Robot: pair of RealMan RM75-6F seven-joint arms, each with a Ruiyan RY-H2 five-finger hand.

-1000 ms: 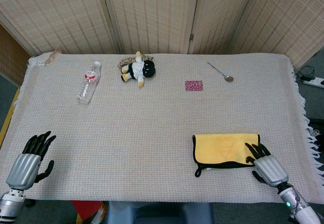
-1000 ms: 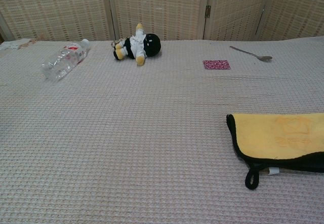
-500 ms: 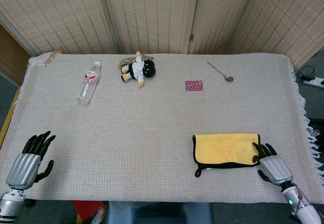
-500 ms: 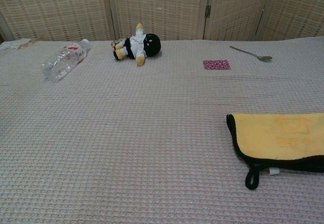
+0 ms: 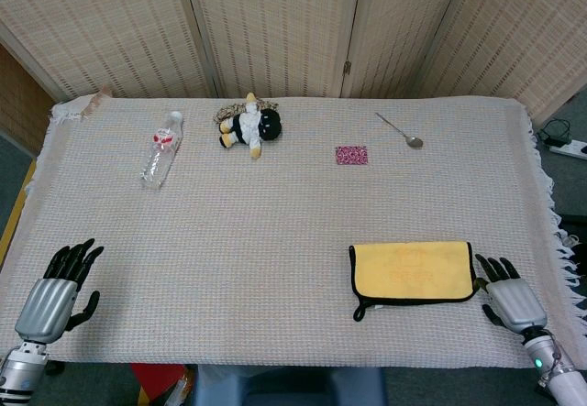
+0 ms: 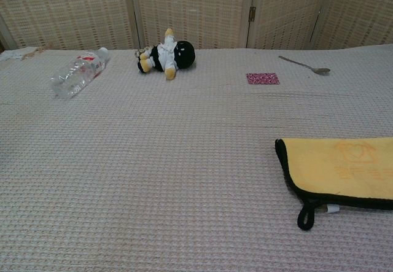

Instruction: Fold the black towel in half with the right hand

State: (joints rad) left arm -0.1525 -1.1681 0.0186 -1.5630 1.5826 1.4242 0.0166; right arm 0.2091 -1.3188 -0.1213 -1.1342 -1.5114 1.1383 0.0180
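The towel [image 5: 410,271] lies folded flat on the table's near right, its yellow side up with a black border and a black loop at its near left corner; the chest view shows the towel [image 6: 344,167] running off the right edge. My right hand [image 5: 512,298] rests open on the table just right of the towel, fingers spread, one fingertip touching it. My left hand [image 5: 57,291] lies open at the near left corner, far from the towel. Neither hand appears in the chest view.
At the back of the table lie a plastic bottle [image 5: 162,148], a black-and-white plush doll [image 5: 250,126], a small pink patterned card [image 5: 351,155] and a metal spoon [image 5: 401,131]. A woven cloth [image 5: 275,232] covers the table; its fringed edge runs down the right side.
My right hand has slid right off the towel's right edge. The towel now lies flat with its black border even. The left hand has barely moved.
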